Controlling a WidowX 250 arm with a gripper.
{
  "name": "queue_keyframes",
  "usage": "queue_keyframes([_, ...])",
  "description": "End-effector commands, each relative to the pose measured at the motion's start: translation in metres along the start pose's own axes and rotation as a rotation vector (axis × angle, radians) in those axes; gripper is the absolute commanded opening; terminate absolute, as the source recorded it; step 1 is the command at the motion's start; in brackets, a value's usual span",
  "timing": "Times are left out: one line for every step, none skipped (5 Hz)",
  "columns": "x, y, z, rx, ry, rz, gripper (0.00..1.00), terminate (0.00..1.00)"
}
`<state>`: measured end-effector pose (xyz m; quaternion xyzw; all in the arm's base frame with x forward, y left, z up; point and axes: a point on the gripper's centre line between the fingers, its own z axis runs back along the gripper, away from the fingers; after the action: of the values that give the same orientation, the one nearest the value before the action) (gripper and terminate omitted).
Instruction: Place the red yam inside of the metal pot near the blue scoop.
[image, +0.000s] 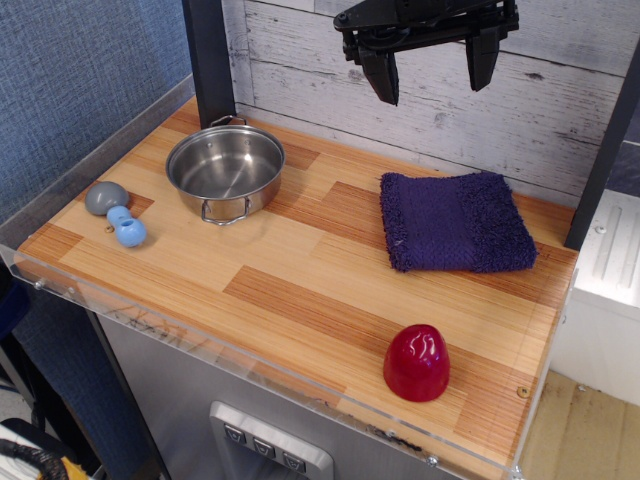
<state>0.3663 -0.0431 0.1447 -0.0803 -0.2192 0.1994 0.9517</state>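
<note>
One view showed the whole scene. The gripper (432, 72) hung at about twelve o'clock, high above the back edge of the wooden surface (300, 290) and in front of the whitewashed plank wall (560, 110). Its black body sat level across the top of the picture, and both fingers (383, 72) pointed down at a tilt. The jaws stood wide apart and held nothing, with only the wall visible in the gap.

The red yam (416, 362) stood upright on its flat base at about five o'clock, near the front right corner of the surface and well apart from everything else. The metal pot (225, 170) sat at about ten o'clock, upright, its bowl bare, with one wire handle toward the front and one toward the back. The blue scoop (118, 215) lay at nine o'clock, near the pot on its left side but not touching it, grey head toward the back, blue handle toward the front. A dark purple cloth (455, 222) lay flat at about two o'clock, below and just forward of the gripper.
</note>
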Motion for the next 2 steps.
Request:
queue_keyframes([0.0,0.0,0.0,0.0,0.0,0.0,1.0,0.0])
queue_keyframes([-0.03,-0.022,0.001,-0.016,0.047,-0.101,1.0,0.0])
